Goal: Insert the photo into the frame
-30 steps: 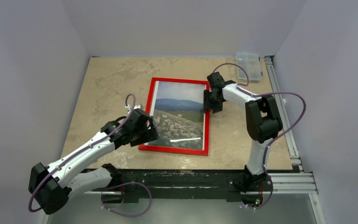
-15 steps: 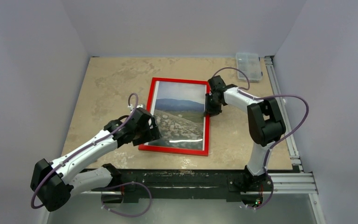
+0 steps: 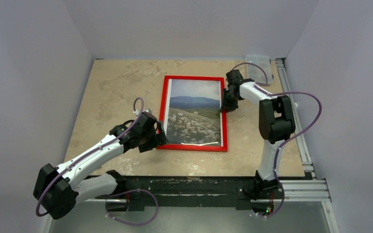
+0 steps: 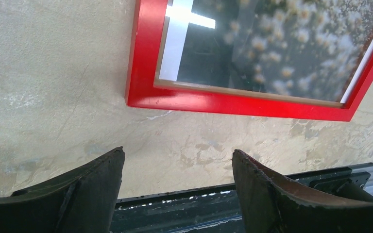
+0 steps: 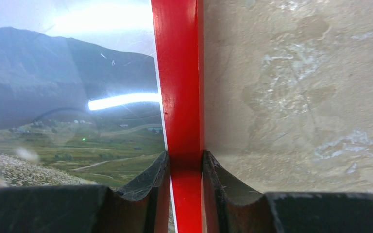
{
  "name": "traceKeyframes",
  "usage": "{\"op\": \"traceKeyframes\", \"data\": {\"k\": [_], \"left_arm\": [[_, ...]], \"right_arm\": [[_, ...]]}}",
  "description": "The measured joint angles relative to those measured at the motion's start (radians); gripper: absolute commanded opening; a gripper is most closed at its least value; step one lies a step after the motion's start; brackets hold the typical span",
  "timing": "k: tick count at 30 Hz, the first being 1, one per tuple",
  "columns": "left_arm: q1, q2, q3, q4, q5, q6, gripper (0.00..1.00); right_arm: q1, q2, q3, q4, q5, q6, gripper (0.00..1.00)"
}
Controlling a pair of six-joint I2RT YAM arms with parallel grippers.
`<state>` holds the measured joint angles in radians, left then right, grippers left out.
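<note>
The landscape photo [image 3: 194, 114] lies in the thin red frame [image 5: 182, 87], with a white strip down its left side.

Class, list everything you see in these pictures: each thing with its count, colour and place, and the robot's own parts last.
table: one, beige marbled, under everything.
frame: one, red, flat at mid-table.
photo: one, landscape print, inside the frame.
box: one, clear, far right corner.
rails: count unclear, silver, along the table's right edge.
left pincer: one, black, open, by the frame's near left corner.
right pincer: one, black, shut on the frame's right edge.
</note>
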<state>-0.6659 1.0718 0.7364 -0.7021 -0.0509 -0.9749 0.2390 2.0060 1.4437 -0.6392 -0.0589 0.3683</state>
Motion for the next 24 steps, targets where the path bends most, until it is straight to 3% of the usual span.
{"op": "traceKeyframes", "data": {"k": [4,7,9,10,18,24], "left_arm": [[0.005,0.000,0.000,0.006,0.006,0.000,0.79],[0.005,0.000,0.000,0.006,0.008,0.000,0.79],[0.006,0.000,-0.003,0.008,0.010,0.000,0.80],[0.007,0.000,-0.005,0.008,0.011,0.001,0.79],[0.051,0.003,-0.026,0.081,0.068,0.032,0.80],[0.236,0.002,-0.101,0.262,0.226,0.072,0.82]], "right_arm": [[-0.010,0.000,0.000,0.002,0.006,-0.002,0.03],[-0.010,0.000,0.000,0.002,0.009,-0.003,0.33],[-0.010,-0.002,0.000,0.002,0.008,-0.004,0.58],[-0.010,-0.004,-0.001,0.005,0.008,-0.004,0.64],[-0.012,-0.224,-0.135,0.097,-0.048,-0.015,0.71],[-0.026,-0.415,-0.286,0.235,-0.199,0.006,0.80]]}}
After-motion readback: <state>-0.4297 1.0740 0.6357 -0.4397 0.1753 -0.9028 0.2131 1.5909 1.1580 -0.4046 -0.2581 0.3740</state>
